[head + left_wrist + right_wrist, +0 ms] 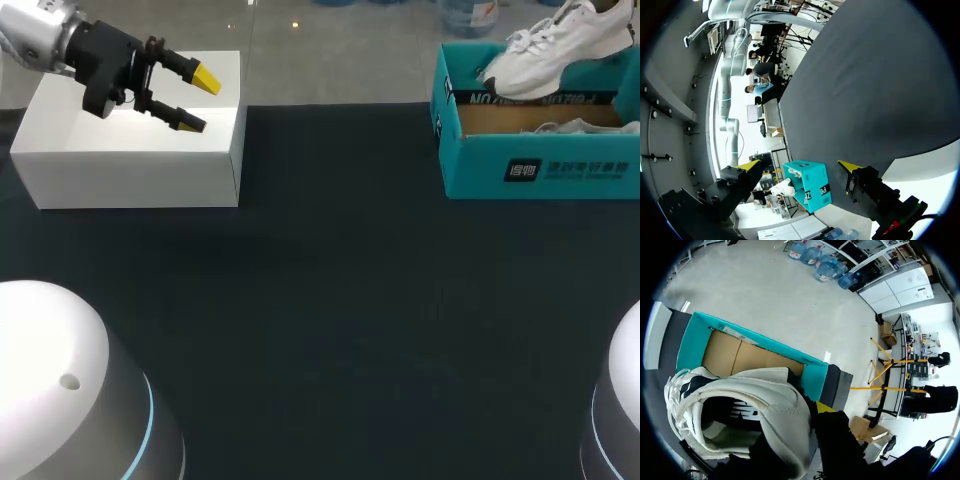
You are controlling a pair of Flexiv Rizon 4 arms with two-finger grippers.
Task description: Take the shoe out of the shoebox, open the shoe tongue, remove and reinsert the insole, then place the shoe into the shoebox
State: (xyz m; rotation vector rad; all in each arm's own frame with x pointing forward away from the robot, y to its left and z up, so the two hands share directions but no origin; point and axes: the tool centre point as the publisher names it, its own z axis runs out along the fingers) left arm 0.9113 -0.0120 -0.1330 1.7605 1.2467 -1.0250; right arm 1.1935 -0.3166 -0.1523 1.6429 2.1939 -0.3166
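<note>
Shoe hangs by its heel collar in the right gripper — closed narrowly on it, 1 finger seemingly inside. The shoebox sits just below the gripper. With so thin a pinch the toe may droop, twist free or clip the box wall. The left gripper, well apart, gapes wide and holds nothing — no help if the shoe slips.

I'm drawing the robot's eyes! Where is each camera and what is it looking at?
Head: above and behind, looking down on the table; left gripper shows.
Left wrist: on left arm, looking past its open gripper at the shoebox.
Right wrist: on right arm, looking down; right gripper holds the shoe.
All share shoebox and shoe.
</note>
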